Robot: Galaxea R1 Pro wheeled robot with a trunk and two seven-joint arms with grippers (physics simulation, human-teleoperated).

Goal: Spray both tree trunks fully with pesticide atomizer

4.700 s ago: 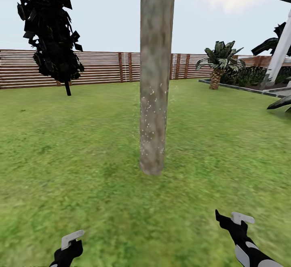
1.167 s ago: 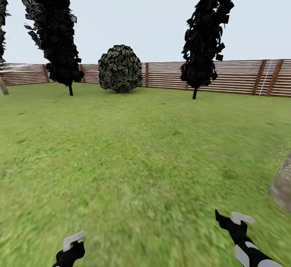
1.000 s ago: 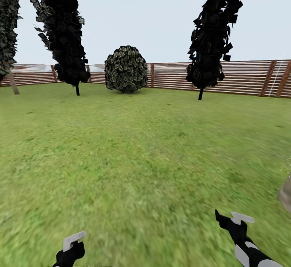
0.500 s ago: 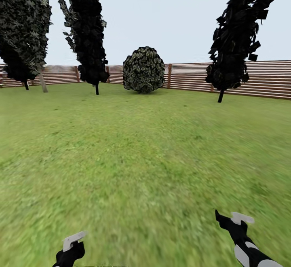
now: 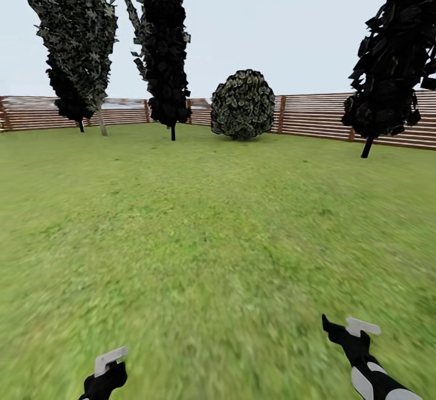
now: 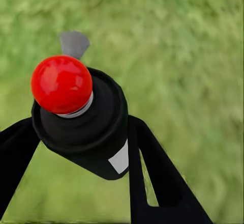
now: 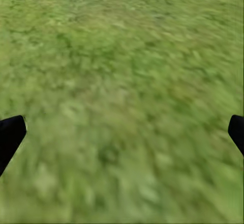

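Black left hand [image 6: 81, 147] clamping pesticide atomizer [image 6: 81, 117], right hand [image 7: 122, 132] spread wide over grass [image 7: 122, 56]

Fenced garden: lawn [image 5: 212, 236], fence [image 5: 315, 115], trees [image 5: 160, 42].

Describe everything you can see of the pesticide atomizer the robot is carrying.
The pesticide atomizer is a short dark cylinder with a glossy red ball tip, a pale ring beneath it and a small grey patch on its side. It sits tilted between the left tool's black fingers, above blurred green grass.
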